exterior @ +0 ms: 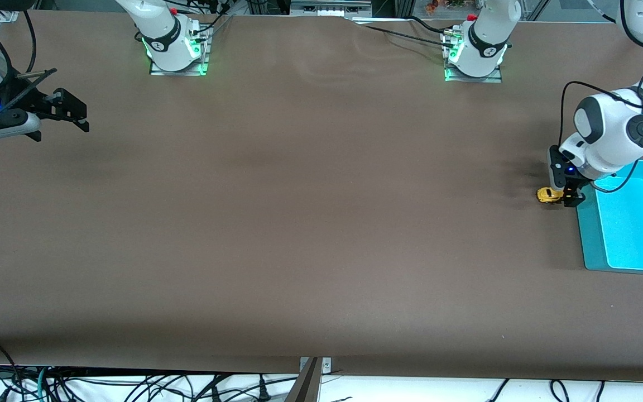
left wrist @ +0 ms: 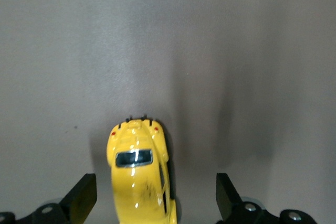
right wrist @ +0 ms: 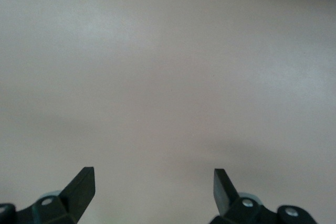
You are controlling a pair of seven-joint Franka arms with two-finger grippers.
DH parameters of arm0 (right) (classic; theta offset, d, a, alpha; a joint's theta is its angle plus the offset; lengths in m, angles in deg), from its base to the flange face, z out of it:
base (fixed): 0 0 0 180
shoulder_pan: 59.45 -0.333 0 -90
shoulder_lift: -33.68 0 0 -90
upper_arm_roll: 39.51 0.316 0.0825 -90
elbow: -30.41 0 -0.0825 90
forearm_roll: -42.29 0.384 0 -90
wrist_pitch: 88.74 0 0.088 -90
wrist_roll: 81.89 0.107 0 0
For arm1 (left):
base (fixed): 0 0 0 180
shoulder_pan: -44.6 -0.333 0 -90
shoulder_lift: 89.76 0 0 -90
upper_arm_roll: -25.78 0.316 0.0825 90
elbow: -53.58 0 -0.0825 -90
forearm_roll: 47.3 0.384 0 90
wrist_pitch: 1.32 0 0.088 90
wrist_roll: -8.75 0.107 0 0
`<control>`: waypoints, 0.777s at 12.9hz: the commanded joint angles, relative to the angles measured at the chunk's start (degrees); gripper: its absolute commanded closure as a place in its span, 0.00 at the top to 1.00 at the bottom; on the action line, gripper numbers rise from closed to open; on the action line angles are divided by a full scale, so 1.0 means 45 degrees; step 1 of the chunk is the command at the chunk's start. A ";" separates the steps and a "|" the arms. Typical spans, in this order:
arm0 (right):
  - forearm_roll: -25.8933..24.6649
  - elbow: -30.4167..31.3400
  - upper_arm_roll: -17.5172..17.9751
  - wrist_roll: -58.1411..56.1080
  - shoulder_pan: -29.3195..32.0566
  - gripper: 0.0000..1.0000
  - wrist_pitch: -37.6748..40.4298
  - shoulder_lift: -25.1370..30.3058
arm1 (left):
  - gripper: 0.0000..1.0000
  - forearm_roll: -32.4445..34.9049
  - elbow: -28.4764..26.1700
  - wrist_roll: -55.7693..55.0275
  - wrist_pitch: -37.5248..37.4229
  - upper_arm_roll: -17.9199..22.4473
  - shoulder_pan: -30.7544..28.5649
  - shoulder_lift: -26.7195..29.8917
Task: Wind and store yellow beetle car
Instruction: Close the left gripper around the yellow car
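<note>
Brown table cover (exterior: 310,223) is plain, with loose cables along its camera-side edge. The yellow beetle car (exterior: 549,194) sits on it beside the turquoise bin (exterior: 589,234), between the spread, untouching fingers of the left gripper (exterior: 570,196). The right gripper (exterior: 67,114) waits, fingers apart, over the right arm's end.

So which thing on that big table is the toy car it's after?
Find the turquoise bin at the left arm's end of the brown table. Beside its rim, under the left gripper, whose open fingers straddle it, sits the yellow beetle car: tiny, rounded, the only bright yellow thing there.
</note>
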 commanded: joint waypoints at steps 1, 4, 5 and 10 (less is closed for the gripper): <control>0.0062 -0.0079 -0.0162 0.0031 -0.0192 1.00 0.0149 0.0038 | 1.00 0.0037 -0.0166 0.0325 0.0412 -0.0088 -0.0174 -0.0102; 0.0003 -0.0099 -0.0162 0.0031 -0.0250 1.00 0.0129 0.0038 | 0.96 0.0037 -0.0243 0.0325 0.0412 -0.0088 -0.0174 -0.0141; -0.0016 -0.0099 -0.0162 0.0069 -0.0270 1.00 0.0110 0.0038 | 0.92 0.0037 -0.0244 0.0325 0.0412 -0.0088 -0.0174 -0.0141; -0.0036 -0.0079 -0.0162 0.0089 -0.0270 1.00 0.0110 0.0038 | 0.42 0.0037 -0.0224 0.0325 0.0335 -0.0088 -0.0174 -0.0083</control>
